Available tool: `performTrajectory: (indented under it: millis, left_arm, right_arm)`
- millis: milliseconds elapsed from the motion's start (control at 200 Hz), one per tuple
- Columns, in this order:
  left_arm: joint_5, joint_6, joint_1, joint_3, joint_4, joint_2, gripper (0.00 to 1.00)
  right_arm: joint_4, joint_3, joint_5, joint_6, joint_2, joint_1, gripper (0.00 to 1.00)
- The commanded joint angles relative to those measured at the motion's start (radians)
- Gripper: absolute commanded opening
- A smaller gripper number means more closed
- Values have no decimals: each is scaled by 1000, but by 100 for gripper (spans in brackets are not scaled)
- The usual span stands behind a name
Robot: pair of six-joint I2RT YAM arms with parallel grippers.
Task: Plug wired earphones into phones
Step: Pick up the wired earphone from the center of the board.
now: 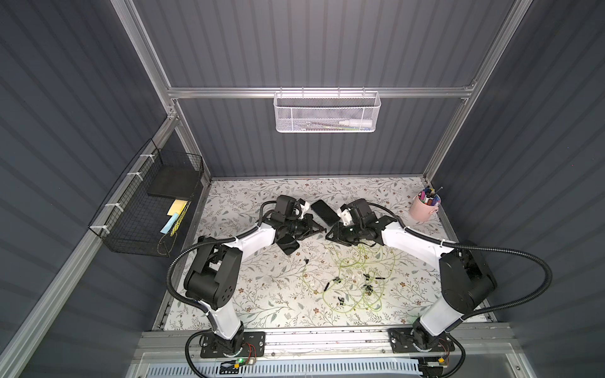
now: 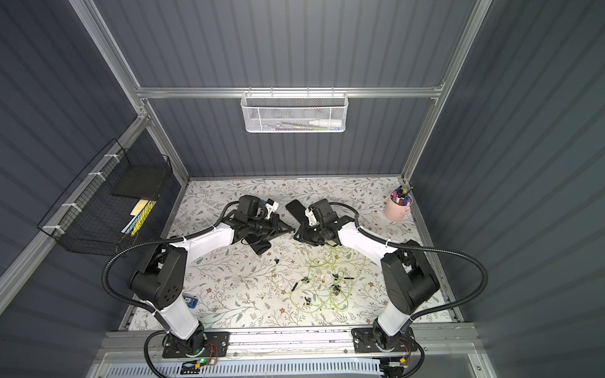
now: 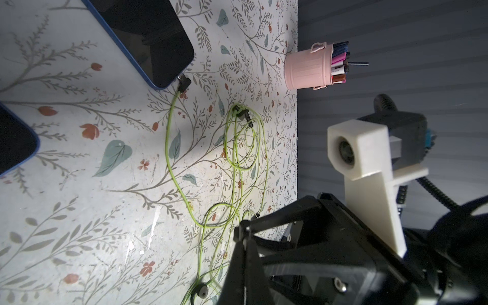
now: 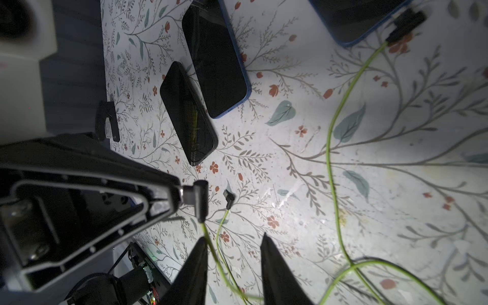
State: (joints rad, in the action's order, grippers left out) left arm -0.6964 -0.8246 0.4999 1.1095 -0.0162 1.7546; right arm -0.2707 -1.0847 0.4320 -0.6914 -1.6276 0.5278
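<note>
One pink cup (image 1: 422,212) holds markers (image 1: 429,197) | left hand (image 4: 179,194) pinches earphone plug (image 4: 200,200) | right hand (image 4: 233,237) spread apart

Dim surround — bright, glary centre

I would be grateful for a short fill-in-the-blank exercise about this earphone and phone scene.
The ribbed bucket of pens is ___ in colour.
The left gripper is shut on a black angled ___.
Fingers of the right gripper stand ___.
One yellow-green earphone cable is plugged into a blue-edged black ___.
Missing: pink; plug; open; phone.
</note>
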Motion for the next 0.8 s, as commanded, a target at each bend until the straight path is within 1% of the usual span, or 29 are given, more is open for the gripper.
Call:
performTrajectory:
  millis: [0,95,190,245,370,425,500,610,795]
  left_arm:
    - [-70,-20,-10,39,-54,45,0]
    - [-165,-81,-13,62,-148,91,0]
    - [-251,-170,-14,69,-297,130,0]
    - [-274,-208,-14,67,-367,143,0]
    - [-319,-235,-14,69,-421,157,0]
    - [-333,-254,-14,62,-452,158,0]
    - [-353,-299,-14,45,-511,161,0]
    - [-376,-366,-14,24,-600,167,0]
    - [-391,-367,-14,23,-608,165,0]
  right_arm:
    - [82,60,128,-29,78,-77,38]
    - [225,145,257,-80,120,-151,38]
    - [362,200,380,-129,138,-193,36]
    - [390,209,422,-138,135,-206,35]
    - [531,250,501,-212,122,-242,33]
    - [577,262,521,-236,111,-254,32]
    - [582,255,534,-232,91,-256,29]
    - [593,255,537,-234,70,-258,29]
    - [636,244,554,-258,34,-256,30]
